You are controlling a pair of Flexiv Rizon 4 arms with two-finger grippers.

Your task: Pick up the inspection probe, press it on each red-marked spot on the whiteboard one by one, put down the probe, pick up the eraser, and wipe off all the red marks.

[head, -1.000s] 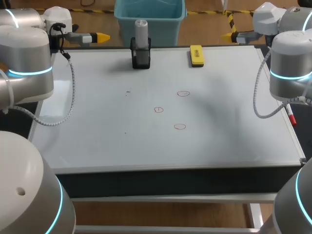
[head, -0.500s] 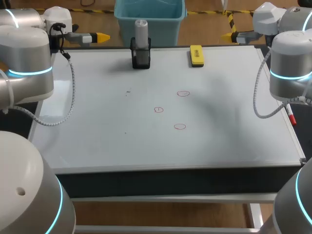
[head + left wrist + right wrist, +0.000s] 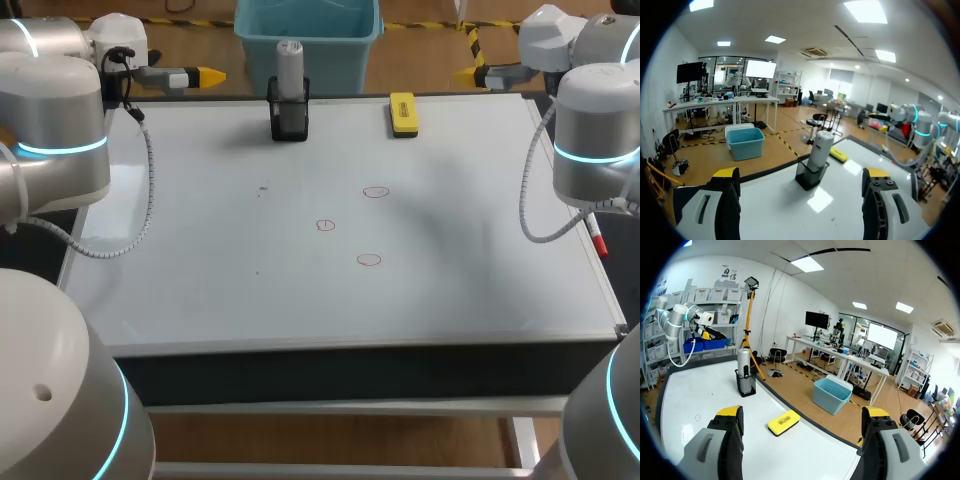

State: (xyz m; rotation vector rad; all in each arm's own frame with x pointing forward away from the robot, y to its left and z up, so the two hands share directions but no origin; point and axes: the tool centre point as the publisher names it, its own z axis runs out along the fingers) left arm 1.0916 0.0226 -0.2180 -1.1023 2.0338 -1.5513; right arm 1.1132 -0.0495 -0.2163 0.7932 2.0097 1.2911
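Note:
The grey inspection probe (image 3: 289, 68) stands upright in a black holder (image 3: 289, 118) at the whiteboard's (image 3: 200, 260) far edge. A yellow eraser (image 3: 402, 113) lies to its right. Three small red circles mark the board: one (image 3: 376, 191), another (image 3: 325, 225), a third (image 3: 369, 260). My left gripper (image 3: 205, 75) hovers open at the far left corner, my right gripper (image 3: 470, 73) open at the far right corner. In the left wrist view the probe (image 3: 819, 150) and eraser (image 3: 838, 155) lie ahead of the open left gripper (image 3: 801, 185). The right wrist view shows the probe (image 3: 743, 368), the eraser (image 3: 783, 422) and the open right gripper (image 3: 802, 422).
A teal bin (image 3: 308, 35) stands on the floor just behind the board. A red marker pen (image 3: 596, 236) lies at the board's right edge under my right arm. The board's near half holds nothing.

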